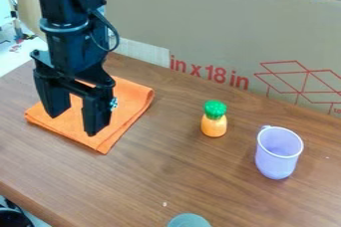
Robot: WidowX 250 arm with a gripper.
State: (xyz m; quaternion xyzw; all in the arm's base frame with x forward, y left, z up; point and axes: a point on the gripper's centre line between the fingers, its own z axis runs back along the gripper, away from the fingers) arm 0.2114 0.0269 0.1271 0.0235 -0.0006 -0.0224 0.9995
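Fingers (pixel 97 116) wide apart over the orange cloth (pixel 128 105), and we see a toy pineapple (pixel 214 125) at their three o'clock, lilac cup (pixel 273 164) at the pineapple's four.

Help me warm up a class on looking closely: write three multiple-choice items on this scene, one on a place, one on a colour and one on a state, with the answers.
1. Where is the toy pineapple?
A) Between the cloth and the cup
B) Inside the cup
C) On top of the cloth

2. What colour is the cup?
A) Black
B) Pale purple
C) Green

3. How is the claw?
A) Shut on the cup
B) Shut on the toy pineapple
C) Open, with its fingers apart

Answers:
1. A: it is on the wooden surface, with the cloth to one side and the cup to the other.
2. B: its wall and handle are pale purple.
3. C: a clear gap shows between its two fingers, with the cloth visible through it.
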